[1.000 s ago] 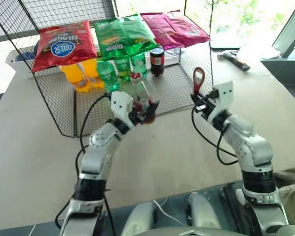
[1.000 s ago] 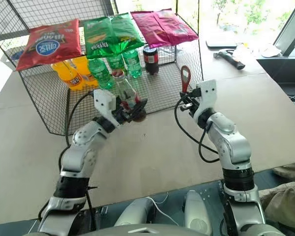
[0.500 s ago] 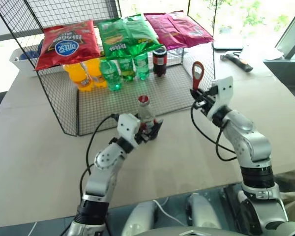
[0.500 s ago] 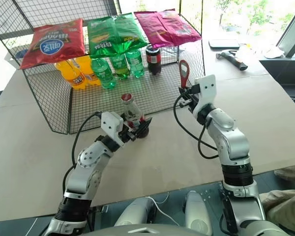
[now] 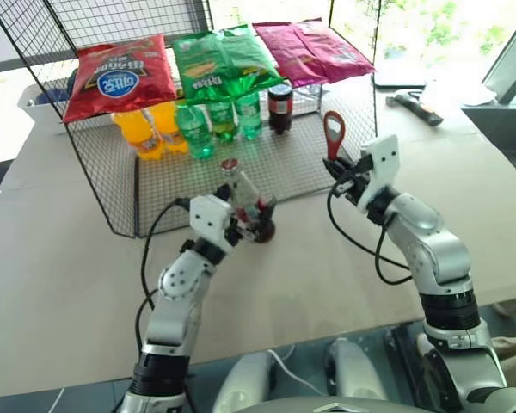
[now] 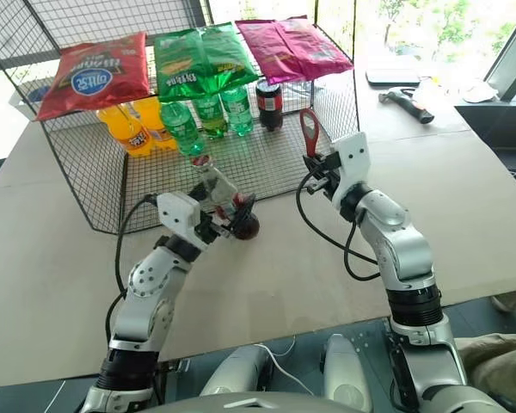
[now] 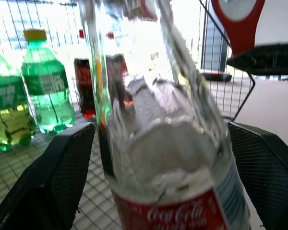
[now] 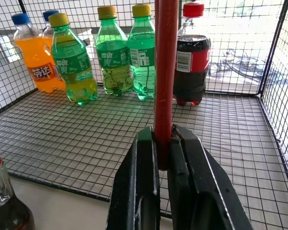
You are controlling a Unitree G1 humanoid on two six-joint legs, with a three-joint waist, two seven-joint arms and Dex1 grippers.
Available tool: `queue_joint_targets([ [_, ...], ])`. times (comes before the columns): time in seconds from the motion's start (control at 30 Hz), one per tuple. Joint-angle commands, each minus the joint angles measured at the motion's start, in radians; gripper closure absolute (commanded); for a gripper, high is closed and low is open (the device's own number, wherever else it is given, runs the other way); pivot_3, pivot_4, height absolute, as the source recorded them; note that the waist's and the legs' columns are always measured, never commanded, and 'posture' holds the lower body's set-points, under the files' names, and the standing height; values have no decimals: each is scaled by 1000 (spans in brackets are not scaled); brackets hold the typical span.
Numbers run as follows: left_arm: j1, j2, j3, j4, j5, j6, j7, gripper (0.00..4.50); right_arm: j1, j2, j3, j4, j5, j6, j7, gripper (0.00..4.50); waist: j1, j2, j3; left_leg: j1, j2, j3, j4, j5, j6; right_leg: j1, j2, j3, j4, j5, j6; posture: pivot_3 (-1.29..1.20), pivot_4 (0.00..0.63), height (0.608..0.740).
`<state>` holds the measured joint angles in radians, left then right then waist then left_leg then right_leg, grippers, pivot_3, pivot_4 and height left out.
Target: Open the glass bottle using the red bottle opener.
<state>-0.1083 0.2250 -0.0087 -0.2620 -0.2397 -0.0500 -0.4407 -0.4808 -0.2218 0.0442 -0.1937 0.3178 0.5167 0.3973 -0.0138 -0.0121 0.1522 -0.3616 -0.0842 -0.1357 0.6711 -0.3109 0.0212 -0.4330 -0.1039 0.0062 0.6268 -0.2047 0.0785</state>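
Two robot arms reach forward over the pale tabletop (image 5: pixel 60 284). Nearest, the left hand (image 5: pixel 245 225) has its black fingers (image 7: pixel 62 172) spread wide on either side of the glass bottle (image 5: pixel 246 202); in the left wrist view a little of the background shows between each pad and the glass, though whether the pads touch it cannot be told. The bottle leans, its capped neck tilted up and toward the wire rack, its dark lower part down near the tabletop just in front of the rack's front edge. A little farther on and to the right, the right hand (image 5: pixel 337 168) is clamped on the short handle of the red bottle opener (image 5: pixel 333 134), which stands upright with its loop head on top, well apart from the bottle's cap. Behind both, the wire rack (image 5: pixel 112 185) holds a row of bottles at its back: orange soda bottles (image 5: pixel 142 133), green plastic bottles (image 5: pixel 215 120) and a squat dark cola bottle (image 5: pixel 279 105) with a red cap. Three snack bags (image 5: pixel 215 60), red, green and magenta, lie on top of the rack. Farthest, to the right, a hammer (image 5: pixel 413 105) lies on the tabletop.
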Motion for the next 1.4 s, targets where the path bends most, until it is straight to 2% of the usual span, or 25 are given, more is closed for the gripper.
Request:
queue_joint_targets([
  [0.03,-1,4,-7,-57,-32,12,-18,34,-8,4,0,-30,-1,-30,8,4500,0,0,0,0,0,0,0,0,0,0,0,0,0,0,0,0,150,739],
  [1.4,-15,12,-52,-111,-60,31,-75,34,2,16,-5,-10,-21,-50,9,4500,0,0,0,0,0,0,0,0,0,0,0,0,0,0,0,0,150,739],
])
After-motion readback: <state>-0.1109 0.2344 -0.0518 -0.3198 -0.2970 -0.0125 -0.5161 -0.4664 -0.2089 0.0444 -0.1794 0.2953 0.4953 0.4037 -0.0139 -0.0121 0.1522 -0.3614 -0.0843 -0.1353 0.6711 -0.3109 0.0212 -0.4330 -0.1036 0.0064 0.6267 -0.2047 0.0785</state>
